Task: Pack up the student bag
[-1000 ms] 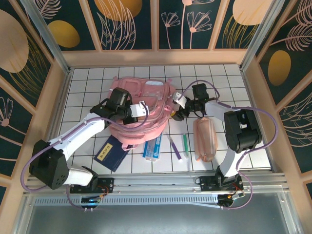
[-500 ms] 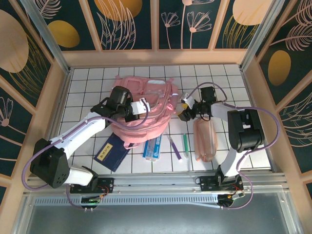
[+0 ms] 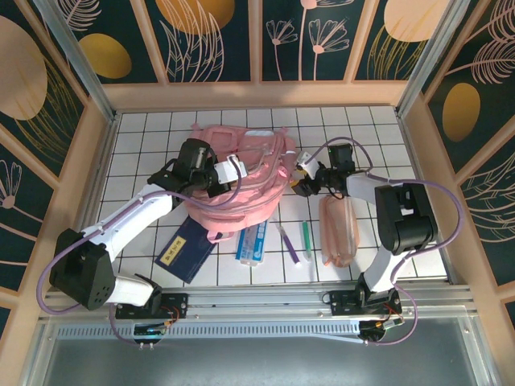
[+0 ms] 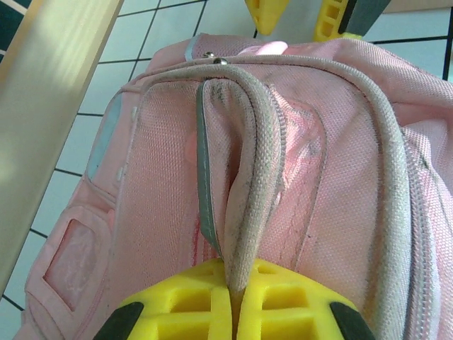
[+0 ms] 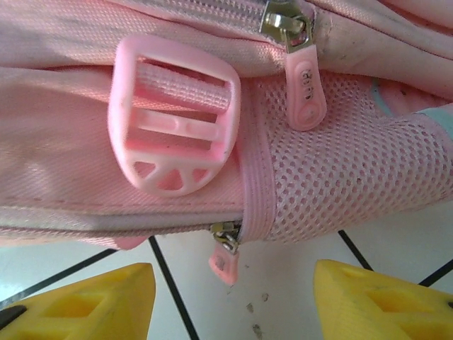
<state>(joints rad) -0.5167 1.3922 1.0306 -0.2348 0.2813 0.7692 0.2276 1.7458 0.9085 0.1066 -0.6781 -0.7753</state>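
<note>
Left wrist: left gripper [image 4: 233, 301] clamps student bag [image 4: 325, 184] piping; right gripper [image 5: 233, 287] jaws apart

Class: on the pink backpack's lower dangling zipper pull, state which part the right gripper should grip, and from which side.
Probably the small pink tab of the lower zipper pull, below its metal slider. It dangles free under the backpack's seam over the table, so approach from that open side, the open right gripper straddling its flat faces.
</note>
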